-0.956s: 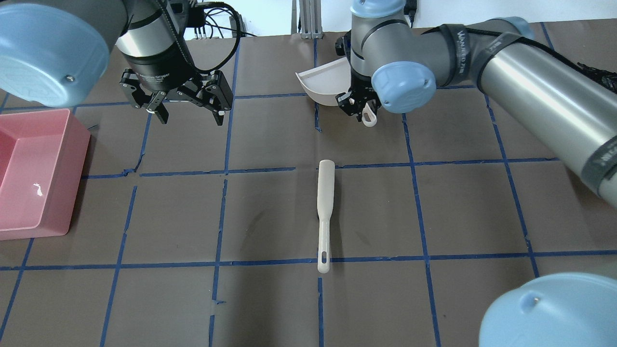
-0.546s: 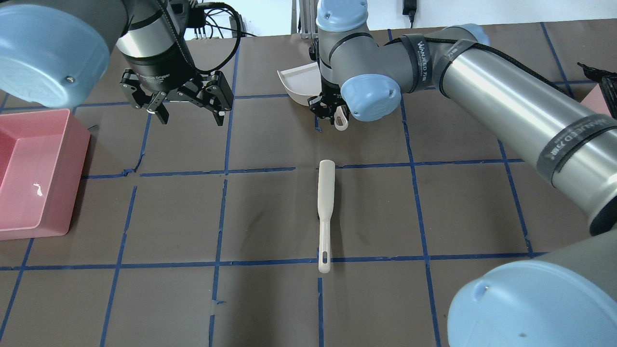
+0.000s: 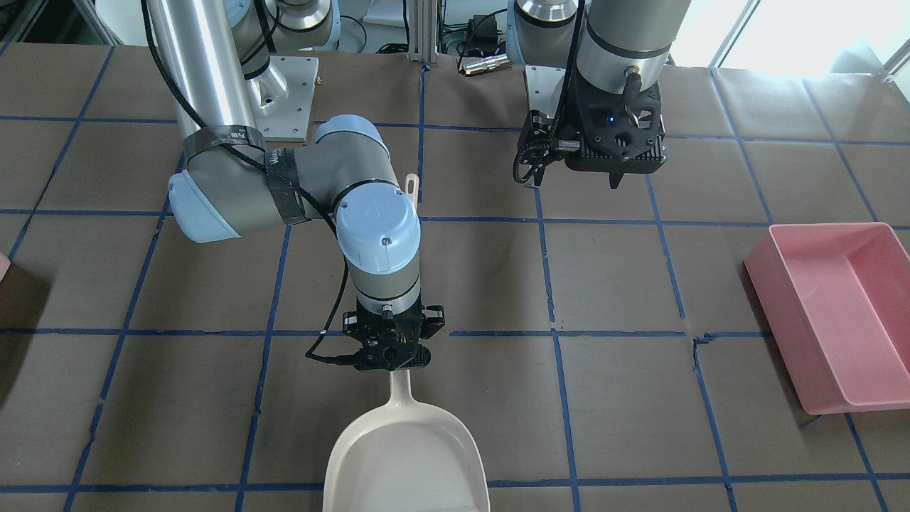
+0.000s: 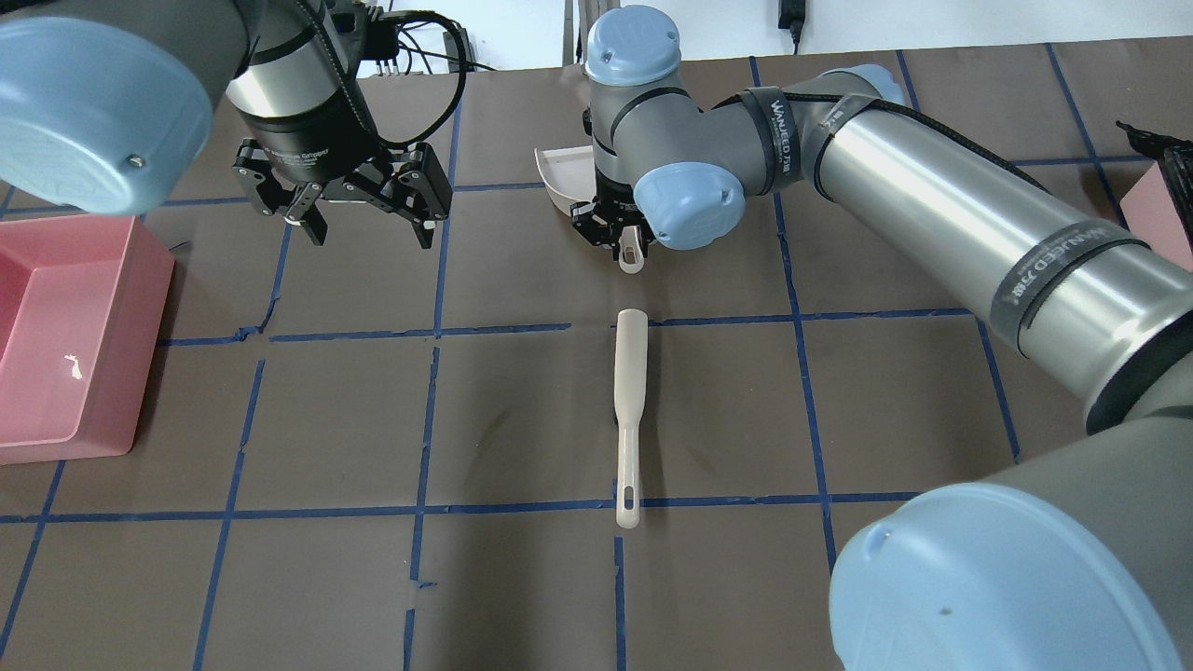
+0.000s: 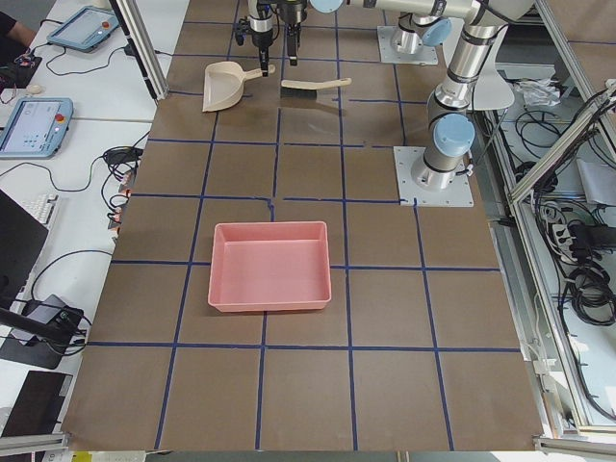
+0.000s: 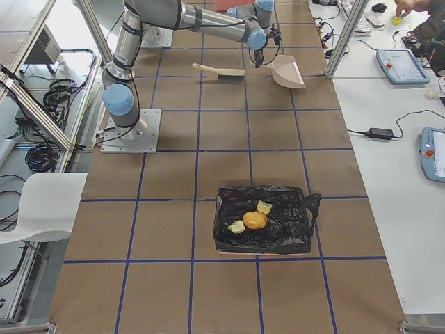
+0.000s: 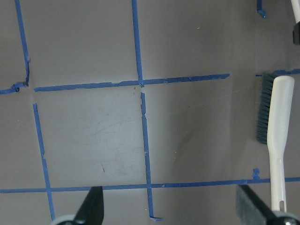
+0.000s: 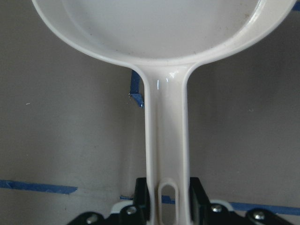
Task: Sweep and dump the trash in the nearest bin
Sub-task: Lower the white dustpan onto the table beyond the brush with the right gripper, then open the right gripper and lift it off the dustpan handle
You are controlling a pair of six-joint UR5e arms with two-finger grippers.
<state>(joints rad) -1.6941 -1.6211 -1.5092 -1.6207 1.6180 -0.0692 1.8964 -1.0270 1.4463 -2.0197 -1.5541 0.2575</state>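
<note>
My right gripper (image 4: 623,240) is shut on the handle of a cream dustpan (image 3: 405,455). The wrist view shows its fingers (image 8: 196,192) on both sides of the handle, and the pan (image 8: 164,28) is empty. A cream brush (image 4: 631,391) with dark bristles lies flat on the table just in front of it, and also shows in the left wrist view (image 7: 279,140). My left gripper (image 4: 368,219) hangs open and empty above the table, left of the dustpan. A corner of the pale pink bin (image 4: 1160,200) shows at the right edge; in the right side view it is lined with a black bag (image 6: 261,219) that holds food scraps.
A large pink rectangular tray (image 4: 140,373) stands at the table's left edge with nothing inside. The brown table carries a blue tape grid (image 4: 429,328). My right arm's links (image 4: 932,214) stretch across the right half.
My right arm has swung left with the dustpan, to a spot just beyond the brush head. The left gripper, brush and tray have not moved.
</note>
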